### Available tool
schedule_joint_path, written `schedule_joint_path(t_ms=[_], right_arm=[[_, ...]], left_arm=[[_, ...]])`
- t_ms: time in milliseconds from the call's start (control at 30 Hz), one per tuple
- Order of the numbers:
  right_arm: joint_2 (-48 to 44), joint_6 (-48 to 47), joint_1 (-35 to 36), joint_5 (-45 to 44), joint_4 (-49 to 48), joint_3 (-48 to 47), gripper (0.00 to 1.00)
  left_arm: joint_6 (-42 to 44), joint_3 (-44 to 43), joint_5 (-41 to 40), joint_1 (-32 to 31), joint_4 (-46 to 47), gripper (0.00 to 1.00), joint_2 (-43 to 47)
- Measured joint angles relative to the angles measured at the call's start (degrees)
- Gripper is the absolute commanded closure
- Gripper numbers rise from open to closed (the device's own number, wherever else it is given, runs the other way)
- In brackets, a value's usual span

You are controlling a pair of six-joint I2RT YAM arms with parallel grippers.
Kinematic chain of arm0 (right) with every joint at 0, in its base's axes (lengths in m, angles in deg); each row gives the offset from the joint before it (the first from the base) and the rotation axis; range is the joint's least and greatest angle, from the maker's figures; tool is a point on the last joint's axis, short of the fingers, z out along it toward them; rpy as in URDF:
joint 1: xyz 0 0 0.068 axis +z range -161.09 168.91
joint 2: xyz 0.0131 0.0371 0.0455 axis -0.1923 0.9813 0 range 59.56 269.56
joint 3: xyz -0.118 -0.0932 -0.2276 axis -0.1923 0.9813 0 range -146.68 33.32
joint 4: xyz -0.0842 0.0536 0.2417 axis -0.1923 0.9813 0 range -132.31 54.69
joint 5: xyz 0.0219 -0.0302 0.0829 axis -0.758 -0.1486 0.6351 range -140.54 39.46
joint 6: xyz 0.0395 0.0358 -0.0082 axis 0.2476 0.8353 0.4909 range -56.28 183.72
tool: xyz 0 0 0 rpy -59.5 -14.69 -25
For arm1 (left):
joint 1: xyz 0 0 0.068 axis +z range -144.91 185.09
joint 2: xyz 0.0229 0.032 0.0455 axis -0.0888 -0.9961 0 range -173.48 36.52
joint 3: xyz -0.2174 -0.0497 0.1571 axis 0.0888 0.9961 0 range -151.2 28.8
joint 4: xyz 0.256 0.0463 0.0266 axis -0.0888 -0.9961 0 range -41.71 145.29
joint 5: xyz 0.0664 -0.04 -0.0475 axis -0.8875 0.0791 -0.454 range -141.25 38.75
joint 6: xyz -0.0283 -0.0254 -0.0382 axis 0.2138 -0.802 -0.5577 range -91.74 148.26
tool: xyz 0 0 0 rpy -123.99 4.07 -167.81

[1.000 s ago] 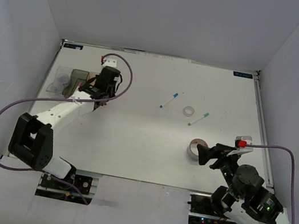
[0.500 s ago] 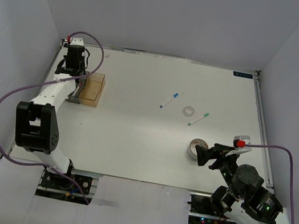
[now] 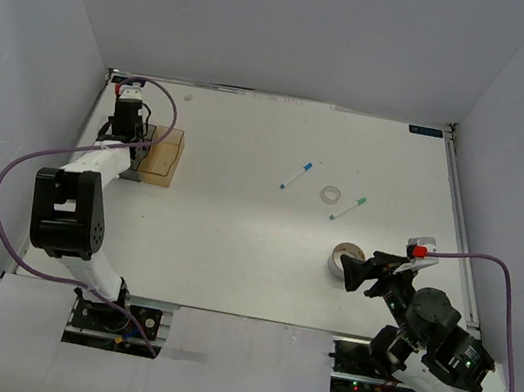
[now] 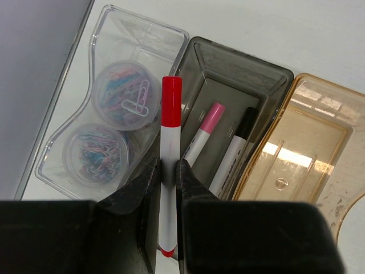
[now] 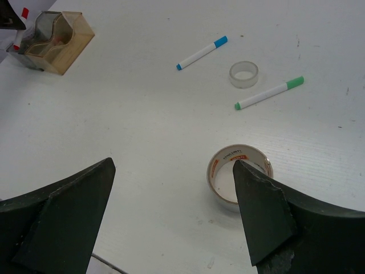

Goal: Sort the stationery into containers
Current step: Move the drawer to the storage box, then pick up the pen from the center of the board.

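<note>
My left gripper [image 4: 167,171] is shut on the red-capped marker [image 4: 170,114], held over the edge between the clear bin [image 4: 142,25] and the smoky grey bin [image 4: 239,63]. Two jars [image 4: 122,100] of paper clips sit in the clear bin. The pink marker [image 4: 206,128] and black marker [image 4: 236,142] lie in the grey bin. The amber bin [image 4: 319,91] holds nothing. My right gripper [image 5: 173,164] is open, well above the large tape roll [image 5: 219,171]. The blue marker [image 5: 201,52], small tape roll [image 5: 234,77] and green marker [image 5: 268,93] lie beyond it.
The bins stand at the table's far left edge by the side wall, the amber bin [image 3: 163,153] nearest the middle. The left gripper [image 3: 126,116] is above them. The loose items lie right of centre, around the small tape roll [image 3: 331,195].
My left gripper has swung from beside the amber bin to the far left, over the clear and grey bins. The right arm has not moved.
</note>
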Motion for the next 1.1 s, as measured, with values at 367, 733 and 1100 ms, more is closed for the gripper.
schedule_joint_path(t_ms=[367,733,1100], right_arm=[[0.00,-0.15,0.00,0.00,0.00,0.04,0.10],[0.11,-0.24,0.04,0.00,-0.02,0.04,0.10],[1.84,-0.24,0.04,-0.02,-0.04,0.09,0.10]], left_arm=[[-0.61,1.70,1.92,0.00,2.16,0.46,-0.02],[-2.21,2.12,7.28,-0.04,2.43,0.35,0.98],[-3.80,-5.05,18.78,-21.49,0.98,0.22,2.34]])
